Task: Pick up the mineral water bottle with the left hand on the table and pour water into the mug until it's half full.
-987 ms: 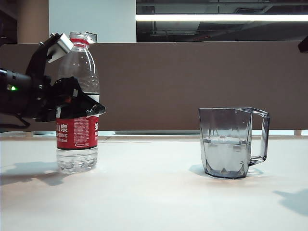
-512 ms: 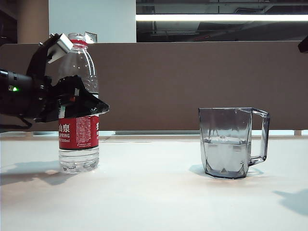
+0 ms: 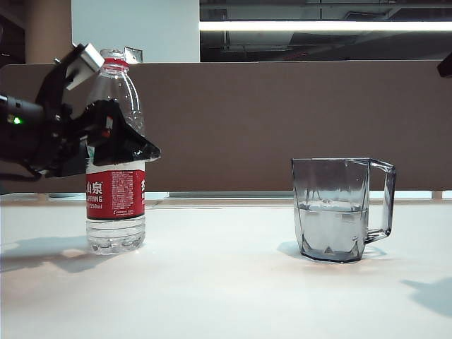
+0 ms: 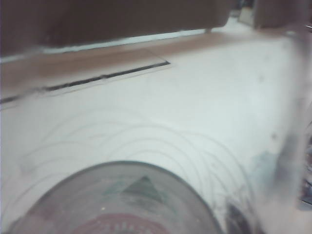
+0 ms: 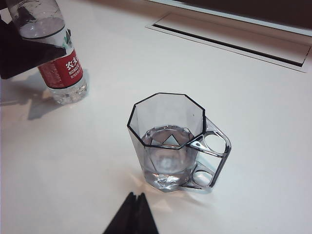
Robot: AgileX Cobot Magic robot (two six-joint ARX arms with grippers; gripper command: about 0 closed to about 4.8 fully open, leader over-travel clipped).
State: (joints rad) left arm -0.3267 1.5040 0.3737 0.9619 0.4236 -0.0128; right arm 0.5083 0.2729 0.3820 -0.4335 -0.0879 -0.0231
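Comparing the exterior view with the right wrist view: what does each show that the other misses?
Only the exterior view shows the left tool with jaws apart around the mineral water bottle, its red neck ring, and the top edge of the brown partition. Only the right wrist view shows the mug's octagonal rim from above, the table's slot and the right tool's tip. Both show the bottle standing upright, the mug partly filled, and the white table.

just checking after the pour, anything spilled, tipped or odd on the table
Nothing stands out. The mineral water bottle stands upright on the table with the open left gripper around it. The mug sits upright, about half full, with no puddle showing near it. The right gripper hangs near the mug, seemingly shut.
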